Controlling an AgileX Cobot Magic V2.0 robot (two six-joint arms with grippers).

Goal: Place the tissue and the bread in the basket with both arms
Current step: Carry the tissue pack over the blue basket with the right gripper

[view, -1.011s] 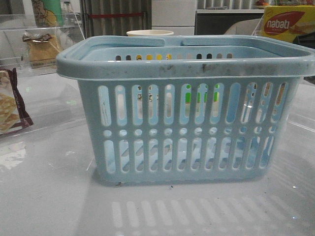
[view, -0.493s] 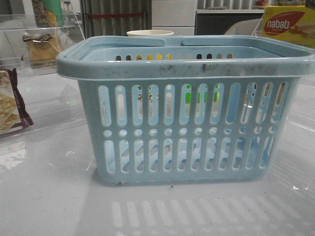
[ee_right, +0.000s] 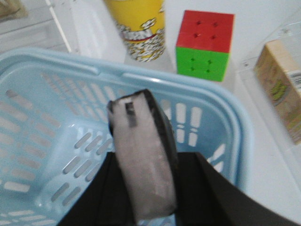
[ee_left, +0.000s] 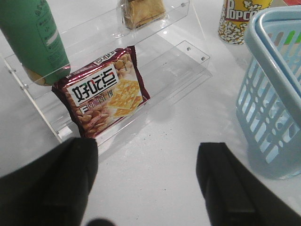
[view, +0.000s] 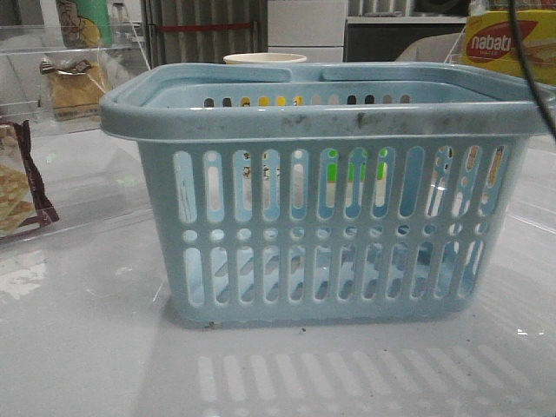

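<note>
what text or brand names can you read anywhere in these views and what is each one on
"nabati" on the yellow-and-red box, behind the basket on the right in the front view.
"POPCORN" on the yellow popcorn cup, top cut off in the left wrist view.
"好吃点" on the maroon snack packet; its smaller print is unreadable.
Small print on the green bottle is too blurred to read.
The pale pack held by the right end effector shows no readable text.

Soft, even light overhead, and the glossy table (view: 87,347) mirrors the basket (view: 330,226) slots just in front of it. Beyond the basket, shelves go hazy. Right wrist view's smeared: the tissue (ee_right: 143,155) blurs against basket mesh.
</note>
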